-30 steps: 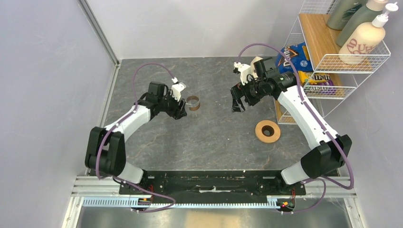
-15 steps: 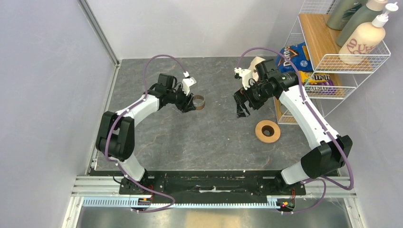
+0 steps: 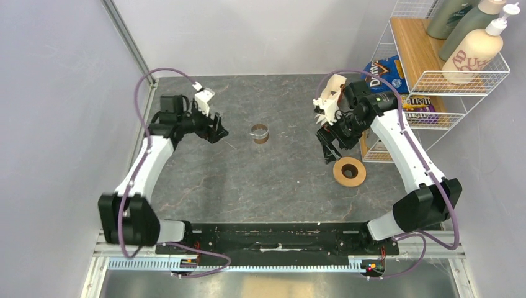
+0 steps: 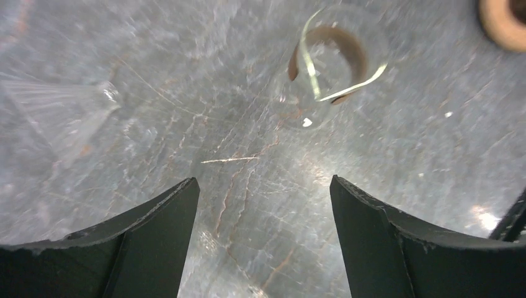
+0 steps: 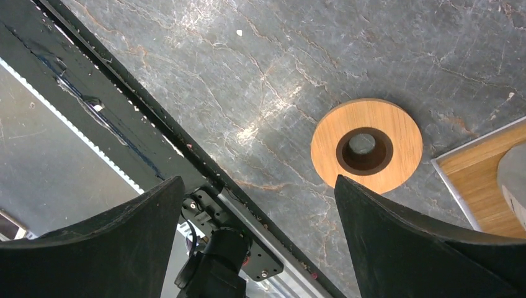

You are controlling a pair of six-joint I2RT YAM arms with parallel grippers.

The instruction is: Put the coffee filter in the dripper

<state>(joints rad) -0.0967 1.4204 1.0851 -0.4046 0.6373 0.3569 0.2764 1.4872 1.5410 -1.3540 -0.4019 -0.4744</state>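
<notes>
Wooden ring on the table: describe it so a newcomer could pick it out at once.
Start at the wire shelf rack on the right edge of the dark stone table. In front of its near left corner, beside the right gripper, the wooden ring lies flat. It is a wide orange-tan disc with a dark round hole, unlike the small brownish cup mid-table.

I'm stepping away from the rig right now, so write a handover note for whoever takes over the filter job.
Left gripper: open, empty, at the far left of the table, apart from the short cup.
Right gripper: open, empty, near the dripper, not touching it.
Dripper: on the table at right, its hole dark, no filter in it.
Coffee filter: I cannot pick it out for certain in any view.
Done: nothing that shows.
Left: find the filter, grasp it, seat it in the dripper.
</notes>
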